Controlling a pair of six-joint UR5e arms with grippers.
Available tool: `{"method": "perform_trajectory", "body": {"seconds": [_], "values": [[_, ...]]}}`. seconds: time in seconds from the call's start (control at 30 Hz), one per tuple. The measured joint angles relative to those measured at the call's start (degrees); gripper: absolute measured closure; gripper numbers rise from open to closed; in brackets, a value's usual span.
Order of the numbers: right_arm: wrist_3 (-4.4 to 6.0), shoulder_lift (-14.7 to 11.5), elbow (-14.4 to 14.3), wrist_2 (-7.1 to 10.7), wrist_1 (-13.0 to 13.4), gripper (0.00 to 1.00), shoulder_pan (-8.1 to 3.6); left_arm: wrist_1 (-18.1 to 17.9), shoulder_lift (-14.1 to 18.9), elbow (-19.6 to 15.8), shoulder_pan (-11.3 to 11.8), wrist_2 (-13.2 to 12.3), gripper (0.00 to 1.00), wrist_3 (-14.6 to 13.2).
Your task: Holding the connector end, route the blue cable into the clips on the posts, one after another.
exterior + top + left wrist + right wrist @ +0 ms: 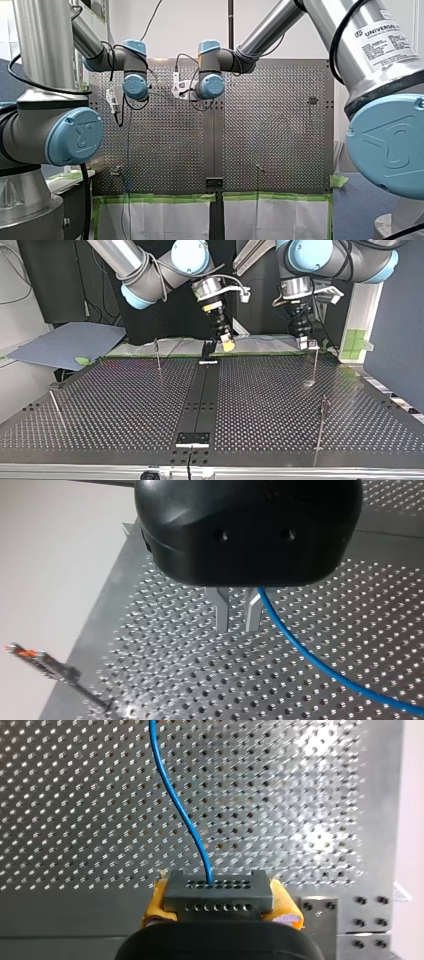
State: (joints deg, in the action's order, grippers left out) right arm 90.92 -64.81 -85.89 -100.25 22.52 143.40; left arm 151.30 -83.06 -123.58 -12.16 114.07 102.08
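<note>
right end effector (218,909) around connector (217,889)

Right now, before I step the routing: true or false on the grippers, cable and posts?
1. My right gripper is shut on the grey connector. True.
2. The blue cable comes out of the connector. True.
3. The cable sits in the clip of the post in the left wrist view. False: it runs beside my left gripper, apart from that post.
4. In the top view both grippers hang at the near edge of the table. False: they hang at its far edge.
</note>
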Motion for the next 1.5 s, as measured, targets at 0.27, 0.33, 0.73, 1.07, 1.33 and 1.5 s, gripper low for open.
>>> {"method": "perform_trajectory", "body": {"seconds": [0.27,0.33,0.73,1.07,1.33,1.5], "values": [[0.4,-0.8,4.5,1.01,-2.2,1.0,0.98,3.6,1.9,2.9,0.7,0.6,0.81,0.0],[0.56,-1.5,5.4,1.57,-2.3,1.0,1.07,4.3,2.4,3.3,0.9,0.7,0.81,0.0],[1.1,-3.1,7.6,2.86,-4.3,1.0,1.28,8.0,5.2,6.4,2.1,2.0,0.81,0.0],[2.21,-3.1,9.0,3.68,-4.8,1.0,1.37,10.3,5.3,10.6,3.4,2.3,0.81,-0.1],[5.61,-3.0,11.1,6.67,-5.2,1.0,0.91,11.3,5.3,11.8,4.7,2.2,0.81,-0.1],[8.08,-2.9,13.0,8.45,-6.7,1.0,0.75,11.4,5.3,11.8,5.6,2.1,0.81,0.1]]}}
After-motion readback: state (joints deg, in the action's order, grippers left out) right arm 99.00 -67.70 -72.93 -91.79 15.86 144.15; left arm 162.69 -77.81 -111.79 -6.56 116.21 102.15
